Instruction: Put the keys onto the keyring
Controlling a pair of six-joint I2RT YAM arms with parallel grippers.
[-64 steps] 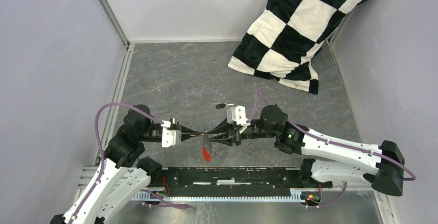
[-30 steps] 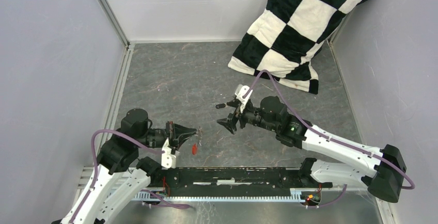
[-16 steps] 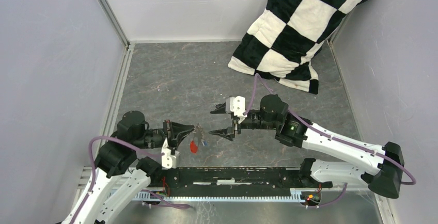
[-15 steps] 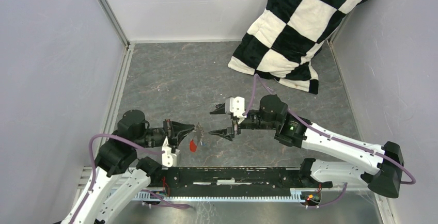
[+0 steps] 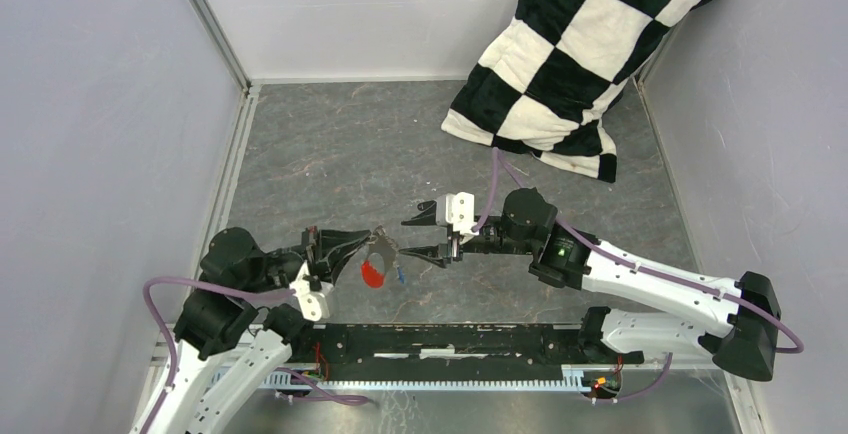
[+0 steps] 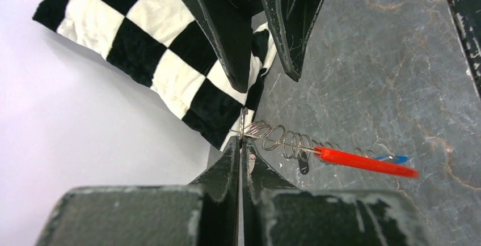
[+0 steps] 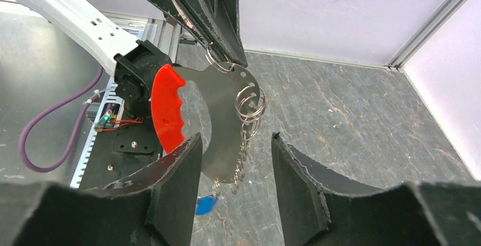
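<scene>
My left gripper (image 5: 374,240) is shut on a wire ring at the top of the keyring (image 5: 380,252) and holds it above the floor. In the left wrist view the fingertips (image 6: 241,147) pinch the ring, and the coiled rings (image 6: 275,138) and red tag (image 6: 363,163) stretch out to the right. A blue key (image 7: 205,204) hangs from the chain below the keyring's grey plate (image 7: 227,115). A small black oblong (image 6: 303,166) hangs under the rings; I cannot tell whether it is a key. My right gripper (image 7: 235,139) is open, its jaw tips just short of the plate and chain, touching neither.
A black-and-white checkered pillow (image 5: 580,64) leans in the back right corner. Grey walls close in the left, back and right sides. A black rail (image 5: 450,339) runs along the near edge between the arm bases.
The left gripper has lifted the keyring. The right gripper has shifted left toward the hanging keyring, and its jaws have opened, then narrowed.
</scene>
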